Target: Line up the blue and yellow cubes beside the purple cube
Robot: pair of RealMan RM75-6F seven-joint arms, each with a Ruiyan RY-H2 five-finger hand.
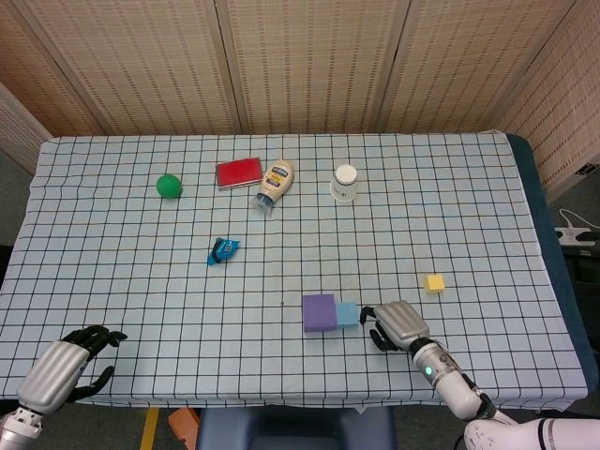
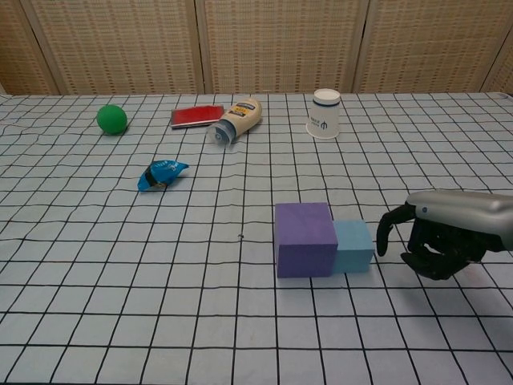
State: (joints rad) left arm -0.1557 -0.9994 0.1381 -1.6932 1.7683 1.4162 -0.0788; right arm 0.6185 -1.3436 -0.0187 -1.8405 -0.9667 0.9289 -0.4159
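Purple cube [image 2: 304, 238]: near front edge of checked tablecloth [image 1: 469, 206], flat on one face. Blue cube [image 2: 353, 246]: smaller, pressed flush against purple cube's right face, one side of the row apparently done. Right hand [image 2: 439, 234]: low over the cloth just right of blue cube, fingers curled downward, one fingertip [image 2: 382, 243] reaching toward the cube with a small gap visible; nothing held; placement suits a sideways nudge. Yellow cube [image 1: 434, 282]: alone, well apart from the pair, beyond and right of right hand; not yet in line, probably next to fetch. Left hand [image 1: 66, 367]: at front left corner, fingers loosely curled, nothing held, idle. Elsewhere: green ball [image 1: 169, 186], red box [image 1: 239, 172], squeeze bottle [image 1: 275, 185] lying on its side, upturned white cup [image 1: 345, 182], blue wrapper [image 1: 223, 250].
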